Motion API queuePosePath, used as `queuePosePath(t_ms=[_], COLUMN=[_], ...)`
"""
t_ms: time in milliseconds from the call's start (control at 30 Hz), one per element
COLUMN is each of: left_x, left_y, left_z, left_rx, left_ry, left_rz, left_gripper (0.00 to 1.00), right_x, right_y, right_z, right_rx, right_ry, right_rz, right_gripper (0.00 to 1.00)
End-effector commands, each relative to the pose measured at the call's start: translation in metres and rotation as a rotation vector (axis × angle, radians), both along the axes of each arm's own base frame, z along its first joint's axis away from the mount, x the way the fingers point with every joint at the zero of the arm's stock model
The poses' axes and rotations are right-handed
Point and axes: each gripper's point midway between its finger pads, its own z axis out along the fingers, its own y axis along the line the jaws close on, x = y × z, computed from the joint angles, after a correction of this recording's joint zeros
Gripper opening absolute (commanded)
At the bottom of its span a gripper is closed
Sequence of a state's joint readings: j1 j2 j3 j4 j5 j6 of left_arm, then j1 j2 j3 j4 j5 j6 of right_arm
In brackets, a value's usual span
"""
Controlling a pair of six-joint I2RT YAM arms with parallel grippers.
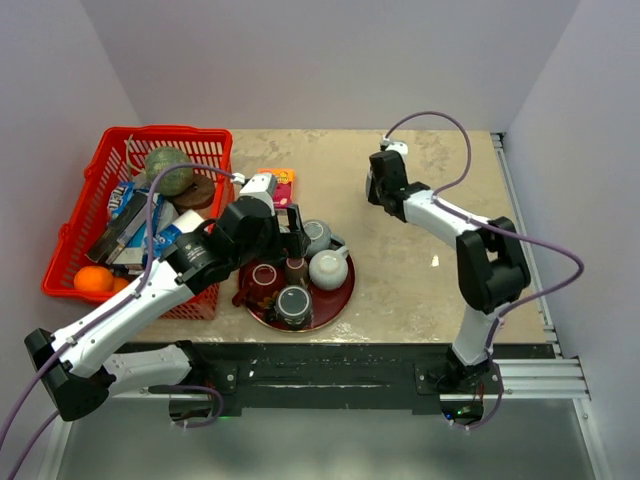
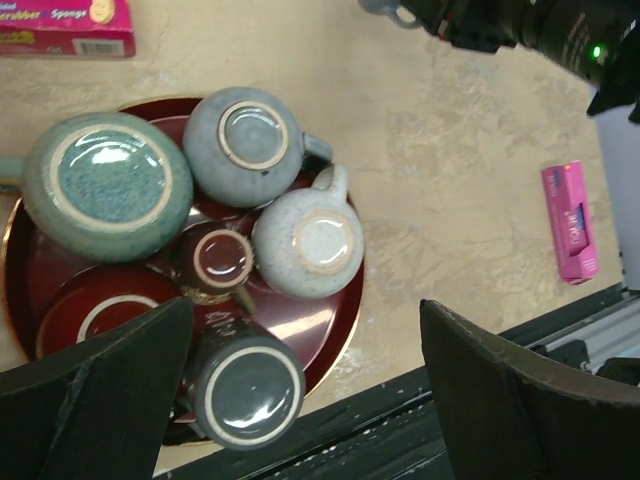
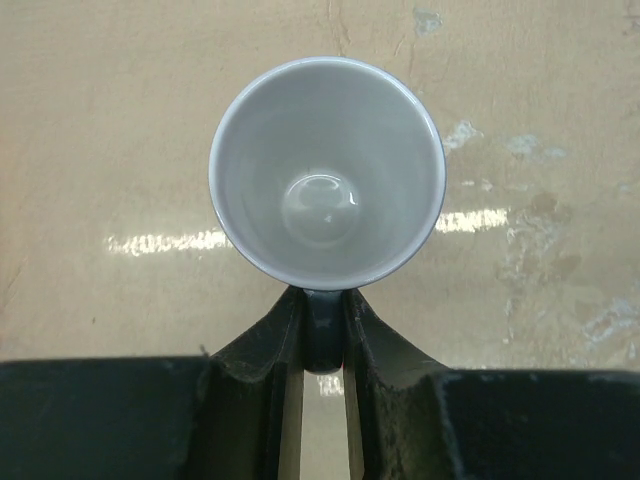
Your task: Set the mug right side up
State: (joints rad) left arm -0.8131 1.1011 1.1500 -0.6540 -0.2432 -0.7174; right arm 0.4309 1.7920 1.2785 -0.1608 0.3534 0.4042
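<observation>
Bright, even light falls from overhead and the shadows are soft. In the right wrist view, white glare streaks the table [image 3: 165, 241] beside the mug [image 3: 327, 190] — a highlight gleams in its bottom. The left end effector [image 2: 305, 310] looks dark and slightly blurred — close to the lens.

Bare worktop [image 1: 410, 295] lay open right of the tray [image 1: 335, 312], whose cups [image 2: 305, 240] stood packed close under the left hand [image 1: 295, 240], with the basket [image 1: 165, 131] walling its left and the right hand [image 3: 322, 300], gripping a mug [image 3: 327, 200], over the far middle.

Beige table [image 1: 410, 290] carries red basket [image 1: 170, 130], round tray [image 2: 322, 330], sponge box [image 2: 60, 25].
</observation>
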Motion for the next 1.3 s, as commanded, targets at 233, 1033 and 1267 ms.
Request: queuePosePath(t_ms=[233, 1033, 1267], left_x=[-0.015, -0.045, -0.063], left_y=[0.036, 0.047, 0.050], left_z=[-0.015, -0.043, -0.068], left_rx=[0.124, 0.171, 0.192], left_ry=[0.024, 0.071, 0.111], left_rz=[0.047, -0.079, -0.160], left_gripper=[0.99, 0.99, 0.99], right_x=[0.069, 0.038, -0.025], right_y=[0.004, -0.007, -0.015], right_z=[0.010, 0.032, 0.049], right_rx=[-0.096, -0.018, 0.059], right_ry=[-0.186, -0.186, -0.056], right_rz=[-0.042, -0.094, -0.071], right_gripper=[0.00, 0.87, 0.99])
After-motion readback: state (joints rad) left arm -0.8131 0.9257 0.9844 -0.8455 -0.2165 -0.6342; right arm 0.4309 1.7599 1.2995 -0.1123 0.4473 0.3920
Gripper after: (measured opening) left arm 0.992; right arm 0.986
